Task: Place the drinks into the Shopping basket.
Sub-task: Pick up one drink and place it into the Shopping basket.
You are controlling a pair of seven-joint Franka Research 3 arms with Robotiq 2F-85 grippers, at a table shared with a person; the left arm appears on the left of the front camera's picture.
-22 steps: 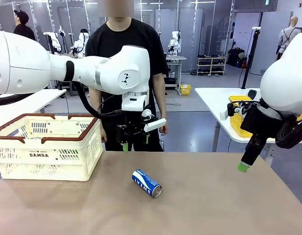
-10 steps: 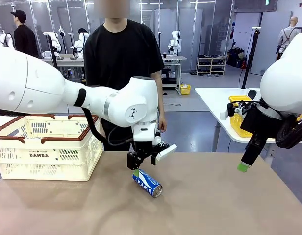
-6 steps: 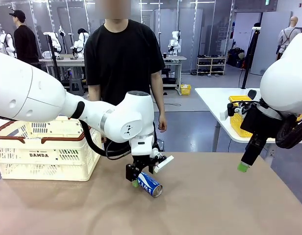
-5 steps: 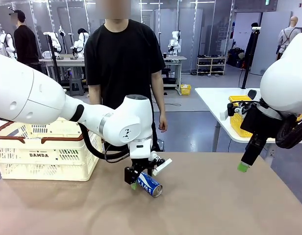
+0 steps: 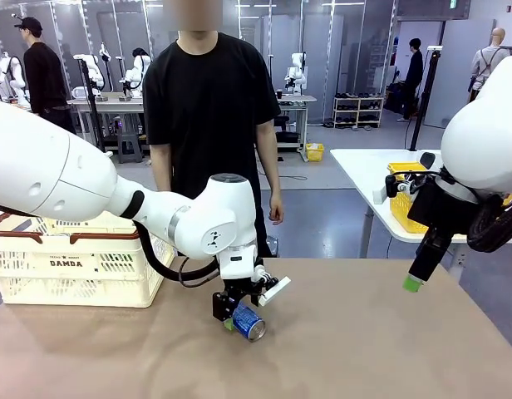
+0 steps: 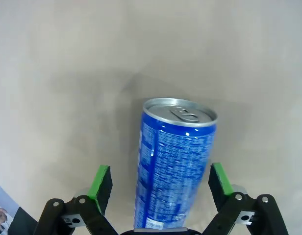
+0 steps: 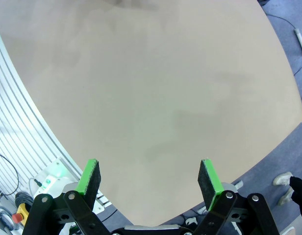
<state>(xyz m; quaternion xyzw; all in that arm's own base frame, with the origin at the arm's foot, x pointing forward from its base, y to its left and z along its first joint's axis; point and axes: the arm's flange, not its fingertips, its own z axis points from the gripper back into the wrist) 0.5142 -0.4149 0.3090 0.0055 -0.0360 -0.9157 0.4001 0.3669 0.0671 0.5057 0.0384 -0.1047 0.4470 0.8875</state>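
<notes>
Green pads of the left gripper (image 6: 158,188) stand spread on either side of the blue Pocari Sweat can (image 6: 174,164), with a clear gap between each pad and the can's wall, so nothing is pinched yet. In the front view the left gripper (image 5: 237,314) has come down from above the counter's far edge, where it hung two seconds ago, to the counter (image 5: 372,349) itself. Half a second ago it was just arriving at the blue can (image 5: 248,321), which lay with its big side lettering showing; now that lettering is out of the camera's view, so the can seems to have turned or been nudged a little as the fingers settled round it. It lies on its side between the open fingers, its pull-tab end pointing away from the wrist.

That puts the task at the grasp: closing looks like the next step, then a lift and a carry.

Off to the gripper's left and farther across the counter stands the cream DAMDA shopping basket (image 5: 81,266); whether it holds any drinks cannot be told. The right gripper (image 7: 148,180) has not moved, open and empty over the counter's right edge, well apart from the can.
</notes>
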